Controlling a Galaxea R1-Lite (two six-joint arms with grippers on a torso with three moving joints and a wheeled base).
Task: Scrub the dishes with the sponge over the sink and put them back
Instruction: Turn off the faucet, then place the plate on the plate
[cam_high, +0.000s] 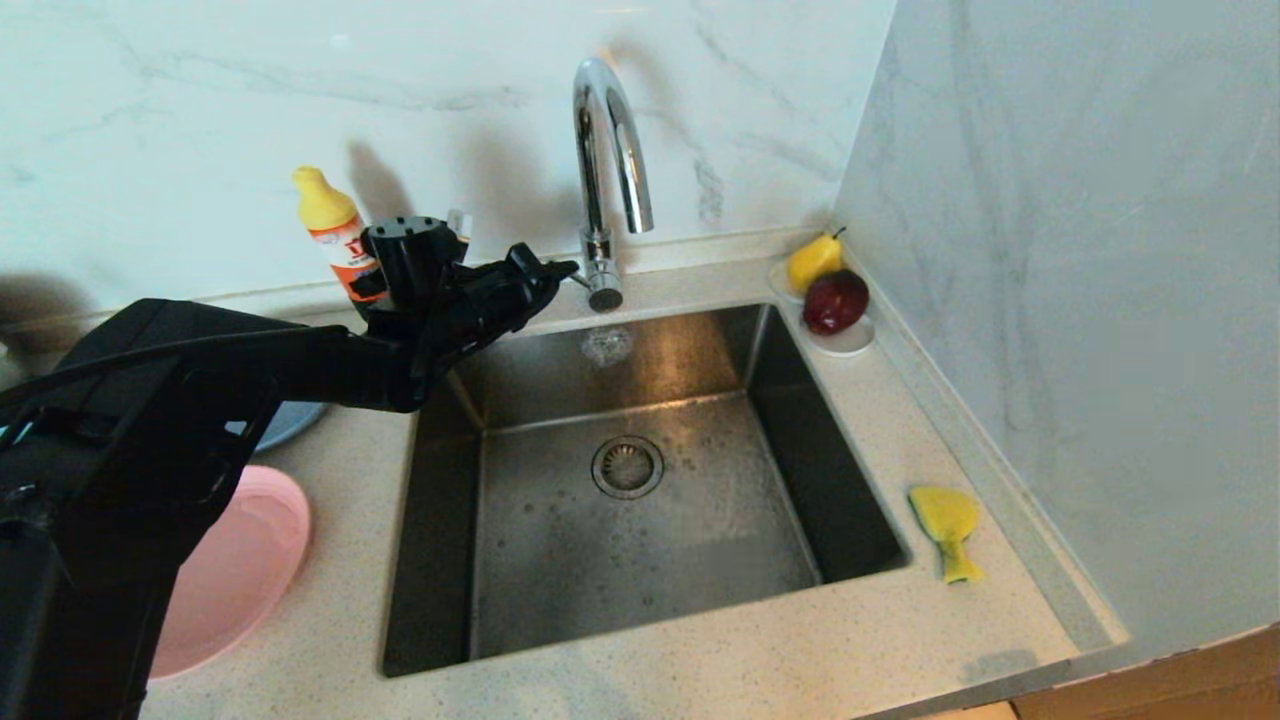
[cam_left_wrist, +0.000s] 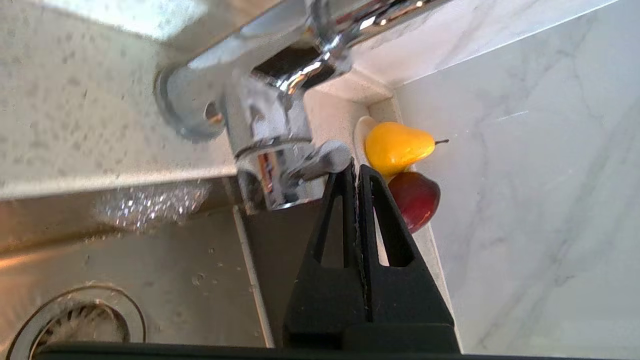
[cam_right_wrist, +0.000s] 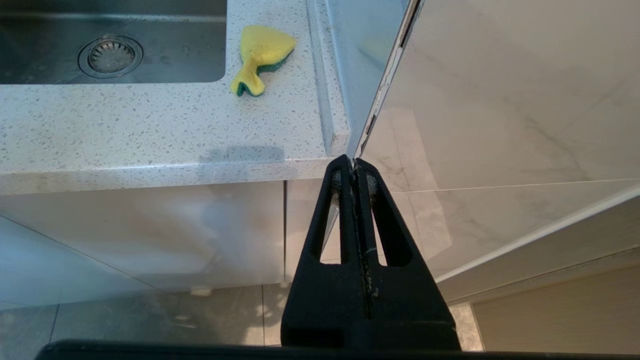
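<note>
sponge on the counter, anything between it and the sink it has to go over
Nothing visible. The sponge lies on bare counter just right of the sink, with only the rim between them. The left pincer, shut, is up at the tap, well clear of that path.

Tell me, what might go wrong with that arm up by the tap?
The left gripper, shut, is at the tap lever, and no water is running into the sink; a hard push could spray the counter. The arm hangs over the pink plate and could bump it when swinging back. The sponge lies across the sink, far from this arm.
</note>
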